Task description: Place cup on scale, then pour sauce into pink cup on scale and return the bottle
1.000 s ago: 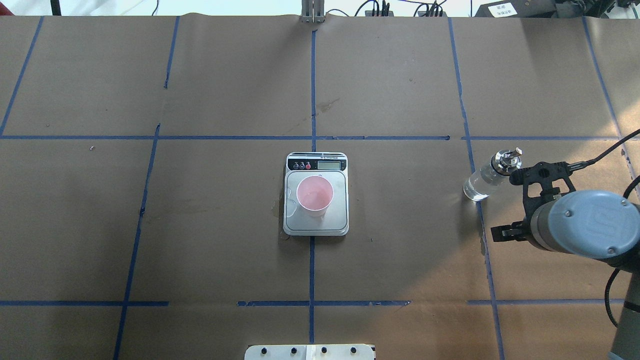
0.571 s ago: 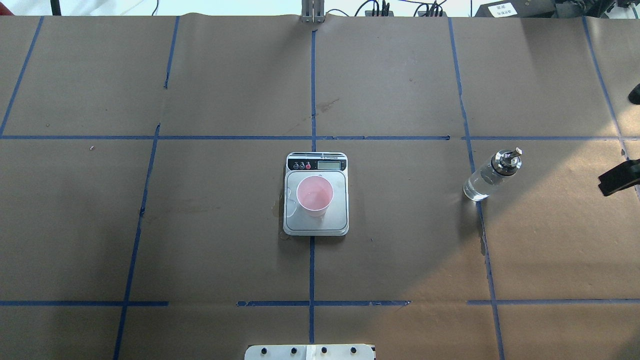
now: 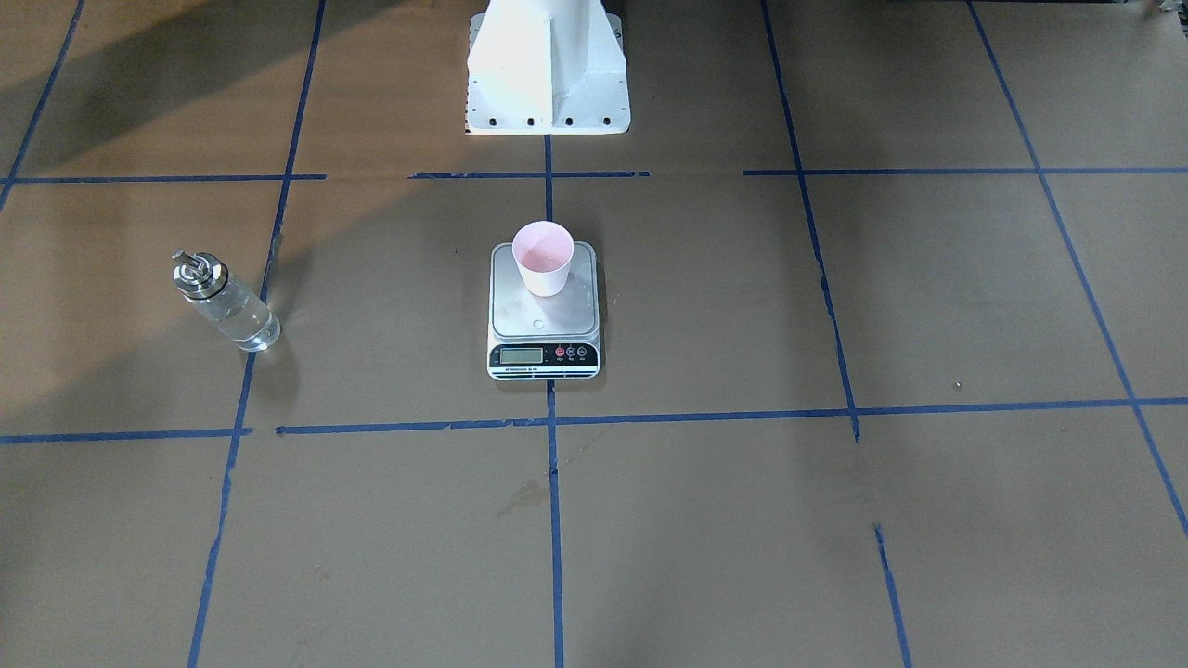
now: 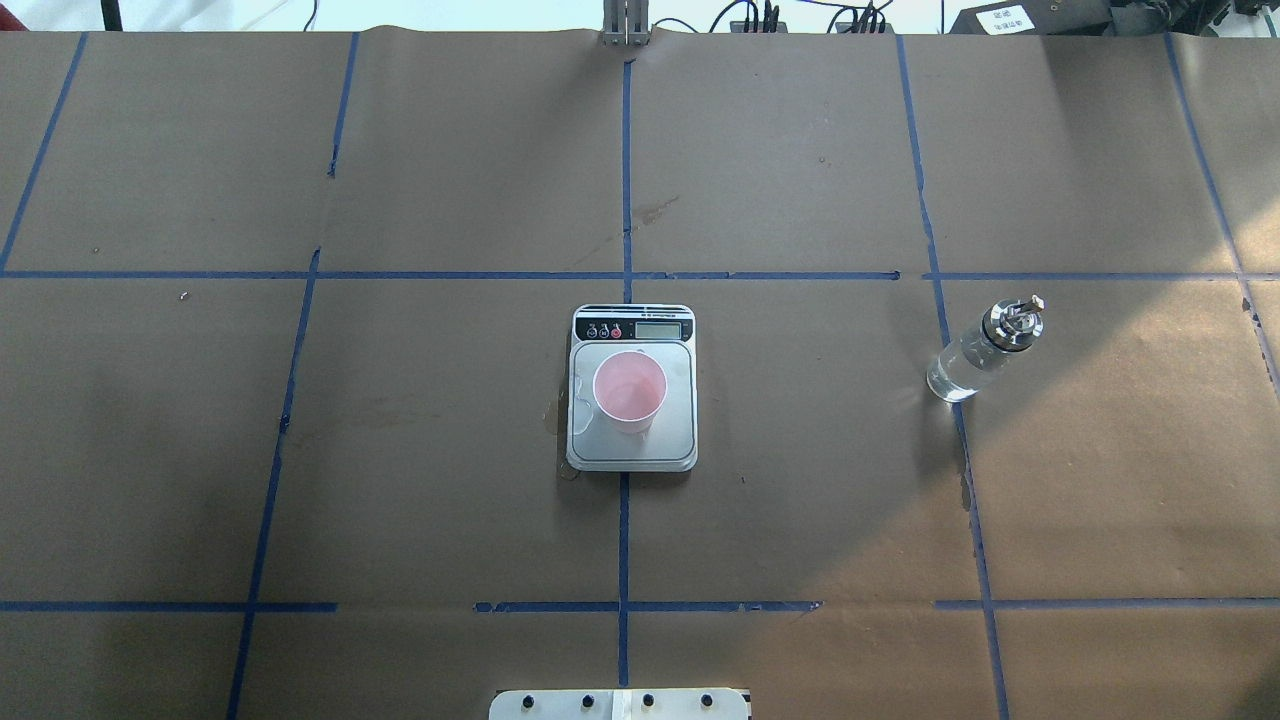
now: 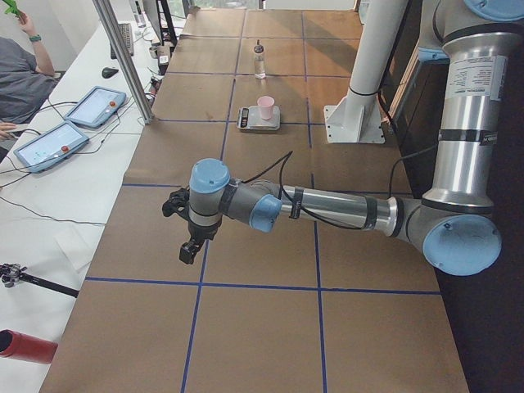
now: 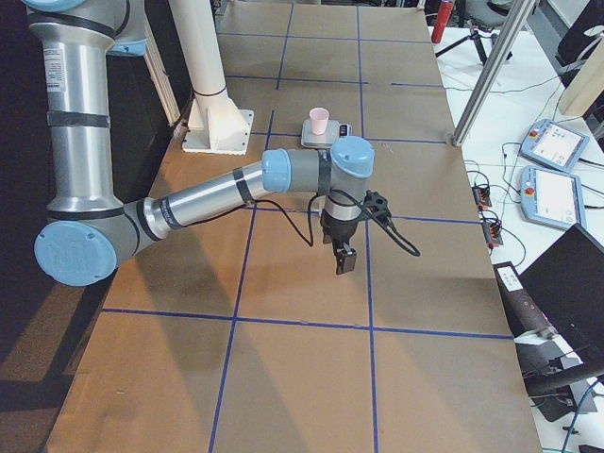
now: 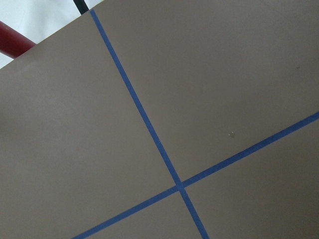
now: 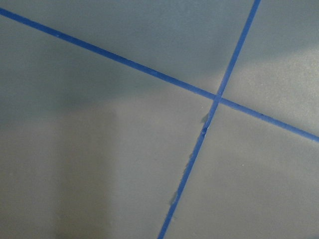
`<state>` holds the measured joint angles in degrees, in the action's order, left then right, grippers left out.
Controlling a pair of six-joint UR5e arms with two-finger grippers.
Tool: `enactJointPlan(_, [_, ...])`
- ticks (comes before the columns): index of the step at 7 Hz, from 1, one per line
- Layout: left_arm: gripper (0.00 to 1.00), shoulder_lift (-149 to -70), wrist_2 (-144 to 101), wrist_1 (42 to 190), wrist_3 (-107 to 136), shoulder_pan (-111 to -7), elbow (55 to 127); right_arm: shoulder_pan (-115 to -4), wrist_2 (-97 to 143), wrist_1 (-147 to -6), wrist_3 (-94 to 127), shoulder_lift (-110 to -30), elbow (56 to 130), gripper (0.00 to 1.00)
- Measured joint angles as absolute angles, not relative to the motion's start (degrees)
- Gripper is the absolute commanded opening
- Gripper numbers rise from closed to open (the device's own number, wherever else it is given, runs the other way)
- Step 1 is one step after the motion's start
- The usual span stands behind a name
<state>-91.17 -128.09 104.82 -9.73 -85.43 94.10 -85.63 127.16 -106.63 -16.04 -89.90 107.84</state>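
The pale pink cup [image 4: 630, 388] stands upright on the scale's steel platform [image 4: 680, 440], also in the front view [image 3: 543, 257]. The scale [image 3: 520, 315] sits at the table's middle. The clear glass bottle [image 4: 975, 355] with its silver pourer stands upright and alone on the robot's right side, with clear liquid in it; it also shows in the front view [image 3: 227, 306]. My left gripper [image 5: 189, 248] and my right gripper [image 6: 342, 261] hang over bare table at its far ends, far from all three. Whether either is open or shut, I cannot tell.
The white robot pedestal [image 3: 548, 74] stands behind the scale. A damp stain [image 4: 553, 415] lies by the scale's left edge. Operator tablets [image 5: 94, 105] lie on the side bench. A metal post [image 5: 123, 57] stands at the table's edge.
My right arm has drawn back to the right, away from the bottle and out of the overhead view. The bottle, cup and scale have not moved.
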Motion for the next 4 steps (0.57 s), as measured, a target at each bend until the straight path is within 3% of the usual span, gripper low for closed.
enactJointPlan(2, [1.00, -87.3, -130.4, 104.8, -11.0, -86.1, 94.1, -86.3, 127.2, -96.3, -16.0, -90.3, 97.1, 1.00])
enactJointPlan(4, [1.00, -85.8, -130.6, 104.6, -11.4, -86.2, 93.7, -86.4, 128.2, -91.8, -13.8, -91.1, 93.8, 1.00])
